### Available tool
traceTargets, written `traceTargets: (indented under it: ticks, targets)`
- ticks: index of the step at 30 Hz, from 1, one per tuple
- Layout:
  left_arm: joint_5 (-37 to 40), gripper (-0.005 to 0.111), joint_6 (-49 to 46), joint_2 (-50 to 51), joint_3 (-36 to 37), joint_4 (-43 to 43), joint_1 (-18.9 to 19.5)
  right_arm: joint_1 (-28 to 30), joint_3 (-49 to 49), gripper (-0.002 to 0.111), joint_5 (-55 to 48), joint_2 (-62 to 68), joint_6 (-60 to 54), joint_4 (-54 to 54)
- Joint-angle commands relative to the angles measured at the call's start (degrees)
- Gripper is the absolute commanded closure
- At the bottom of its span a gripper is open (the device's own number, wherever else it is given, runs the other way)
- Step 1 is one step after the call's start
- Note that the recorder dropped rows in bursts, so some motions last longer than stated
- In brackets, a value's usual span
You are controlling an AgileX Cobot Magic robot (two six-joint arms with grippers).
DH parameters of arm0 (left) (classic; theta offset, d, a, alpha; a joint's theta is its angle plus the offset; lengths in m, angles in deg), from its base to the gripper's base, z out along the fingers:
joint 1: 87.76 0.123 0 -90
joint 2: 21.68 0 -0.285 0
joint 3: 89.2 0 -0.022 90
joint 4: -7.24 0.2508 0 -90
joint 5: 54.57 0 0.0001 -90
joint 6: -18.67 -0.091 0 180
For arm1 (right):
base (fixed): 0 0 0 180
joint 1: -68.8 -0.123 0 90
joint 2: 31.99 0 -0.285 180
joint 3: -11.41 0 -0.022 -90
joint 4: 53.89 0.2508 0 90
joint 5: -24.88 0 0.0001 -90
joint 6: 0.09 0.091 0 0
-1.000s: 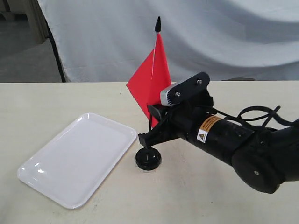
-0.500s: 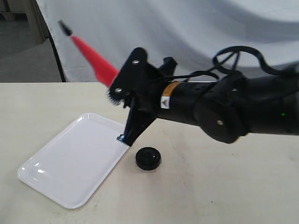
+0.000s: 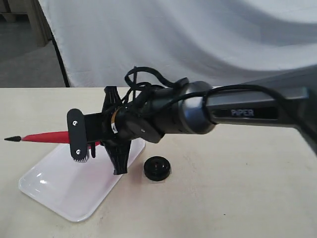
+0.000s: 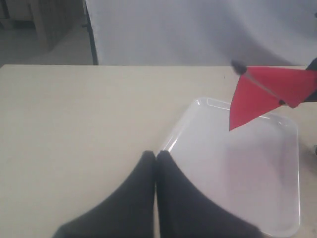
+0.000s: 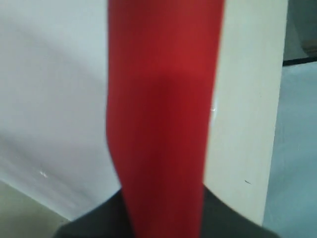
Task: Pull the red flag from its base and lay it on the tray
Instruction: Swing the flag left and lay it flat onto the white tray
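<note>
The red flag (image 3: 47, 136) lies nearly level in the air above the tray (image 3: 59, 191), its black tip (image 3: 12, 139) pointing left. My right gripper (image 3: 101, 141) is shut on its stick near the cloth. In the right wrist view the red flag (image 5: 163, 99) fills the middle and runs out from my right gripper (image 5: 163, 218). The round black base (image 3: 157, 168) stands bare on the table, right of the tray. In the left wrist view my left gripper (image 4: 155, 157) is shut on nothing near the tray (image 4: 247, 188), and the red flag (image 4: 267, 91) hangs beyond it.
A cream table (image 3: 237, 198) carries everything. A white cloth backdrop (image 3: 223, 44) hangs behind it. The right arm (image 3: 237, 114) stretches across the table from the right, above the base.
My right gripper pulled the flag up out of the base, swung it left and tipped it from upright to nearly level above the tray. The base stayed put.
</note>
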Motion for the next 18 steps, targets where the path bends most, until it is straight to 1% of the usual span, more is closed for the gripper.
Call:
traceTargets:
  ticks: [1, 4, 7, 11, 18]
  targets:
    - [0.00, 0.107, -0.08, -0.06, 0.09, 0.00, -0.25, -3.00, 6.75, 0.109, -11.77, 4.99, 13.31, -23.85]
    - [0.00, 0.107, -0.08, -0.06, 0.09, 0.00, -0.25, -5.17, 9.48, 0.109, -15.57, 8.54, 28.35, -43.18]
    - [0.00, 0.107, -0.08, -0.06, 0.09, 0.00, -0.25, -6.90, 10.21, 0.109, -17.10, 11.61, 33.40, -55.34]
    - [0.00, 0.107, -0.08, -0.06, 0.09, 0.00, -0.25, -7.64, 10.21, 0.109, -16.83, 14.25, 33.74, -61.89]
    - [0.00, 0.107, -0.08, -0.06, 0.09, 0.00, -0.25, -7.53, 10.21, 0.109, -16.18, 15.62, 34.64, -62.04]
